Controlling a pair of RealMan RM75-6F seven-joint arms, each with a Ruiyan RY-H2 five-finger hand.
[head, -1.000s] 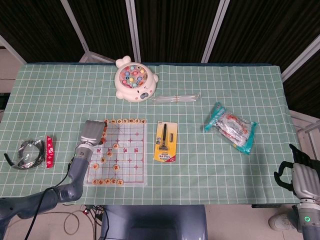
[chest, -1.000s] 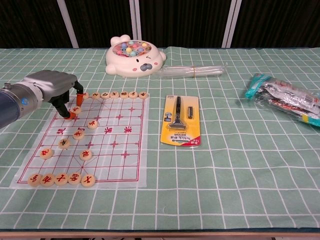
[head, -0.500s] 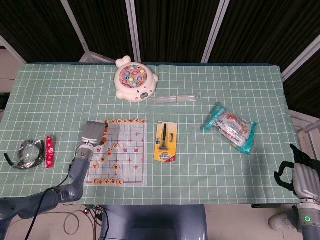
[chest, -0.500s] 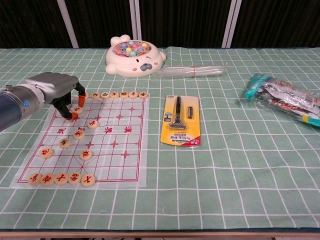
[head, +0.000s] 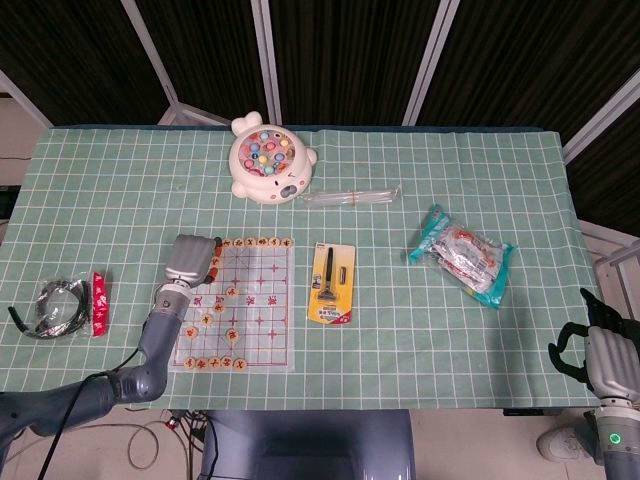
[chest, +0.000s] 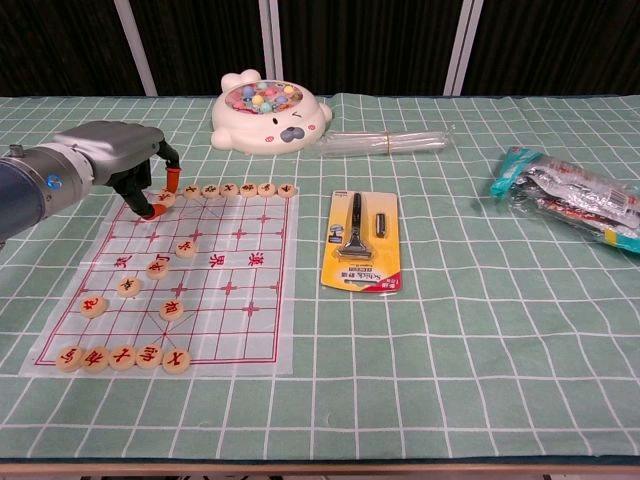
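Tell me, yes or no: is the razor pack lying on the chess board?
No, the razor pack lies on the checked cloth to the right of the chess board, apart from it.

red chinese characters are showing on the round chess pieces and on the middle band of the chess board, but they are sitting too small to read with certainty. the yellow razor card is carrying a strip of print along its lower edge, too blurred to make out. the snack packet is bearing print that is also staying unreadable.
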